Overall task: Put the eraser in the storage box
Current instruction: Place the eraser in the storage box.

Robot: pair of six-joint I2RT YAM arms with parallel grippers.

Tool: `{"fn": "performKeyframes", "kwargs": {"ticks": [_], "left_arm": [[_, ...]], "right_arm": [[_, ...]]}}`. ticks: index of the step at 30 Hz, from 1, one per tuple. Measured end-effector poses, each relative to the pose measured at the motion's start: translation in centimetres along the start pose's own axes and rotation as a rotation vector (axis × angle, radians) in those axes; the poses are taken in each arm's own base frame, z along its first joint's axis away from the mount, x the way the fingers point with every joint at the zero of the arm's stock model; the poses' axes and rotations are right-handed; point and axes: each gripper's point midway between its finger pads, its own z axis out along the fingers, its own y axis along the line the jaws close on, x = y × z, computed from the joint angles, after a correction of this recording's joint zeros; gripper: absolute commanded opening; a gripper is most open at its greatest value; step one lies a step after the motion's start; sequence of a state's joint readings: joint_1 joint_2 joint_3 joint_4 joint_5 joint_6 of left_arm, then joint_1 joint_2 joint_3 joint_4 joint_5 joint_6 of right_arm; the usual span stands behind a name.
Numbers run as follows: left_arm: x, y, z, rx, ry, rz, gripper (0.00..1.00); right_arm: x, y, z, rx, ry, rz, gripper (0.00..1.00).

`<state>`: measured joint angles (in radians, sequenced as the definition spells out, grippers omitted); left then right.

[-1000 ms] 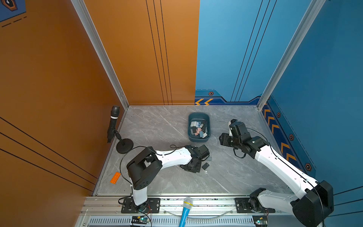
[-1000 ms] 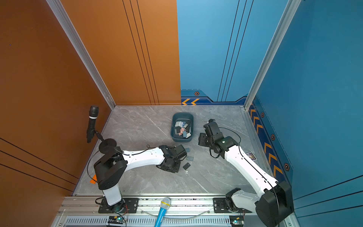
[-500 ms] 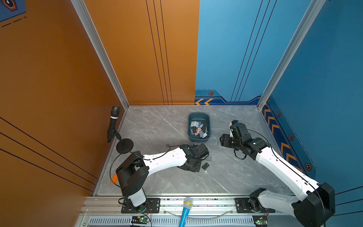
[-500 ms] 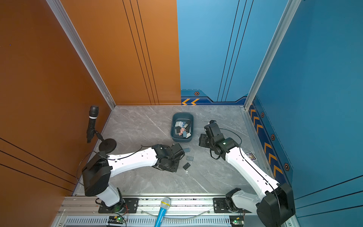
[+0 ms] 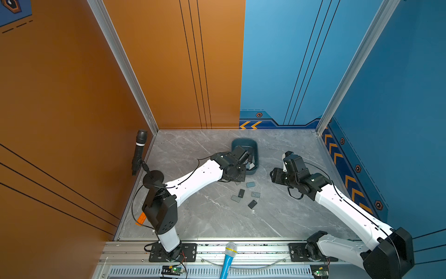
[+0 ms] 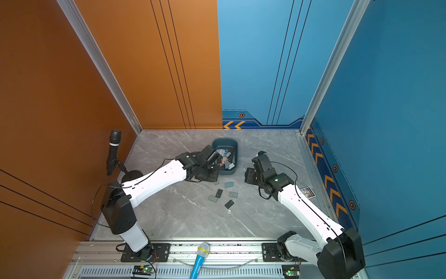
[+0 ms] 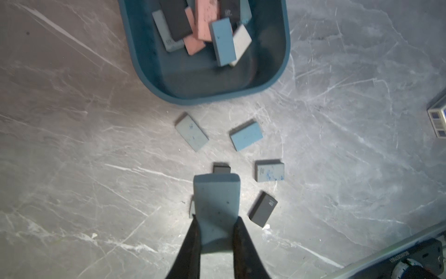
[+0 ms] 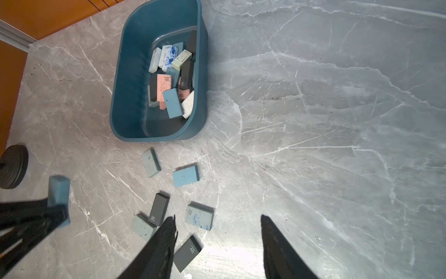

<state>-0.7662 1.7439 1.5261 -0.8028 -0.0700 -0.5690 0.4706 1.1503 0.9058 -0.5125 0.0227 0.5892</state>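
The left tool (image 7: 216,221) is clenched on a pale blue eraser (image 7: 216,200), up off the counter (image 7: 72,169) and just short of the storage box (image 7: 205,100). It should move past the rim, over the box's bare bit, then let go low (so nothing bounces out). The right tool (image 8: 217,218) hangs released and empty.
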Motion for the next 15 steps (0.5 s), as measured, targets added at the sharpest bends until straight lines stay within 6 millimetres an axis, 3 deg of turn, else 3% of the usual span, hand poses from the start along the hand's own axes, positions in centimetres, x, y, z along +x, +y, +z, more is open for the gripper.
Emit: {"fn": "performKeyframes", "kwargs": {"ticks": [7, 15], "left_arm": [[-5.0, 0.9, 2.5, -0.015, -0.025, -0.002, 0.21], [-8.3, 1.0, 8.0, -0.006, 0.008, -0.012, 0.23]], "right_arm": [[0.1, 0.9, -0.5, -0.052, 0.003, 0.021, 0.57], [0.2, 0.8, -1.2, -0.064, -0.007, 0.038, 0.57]]}}
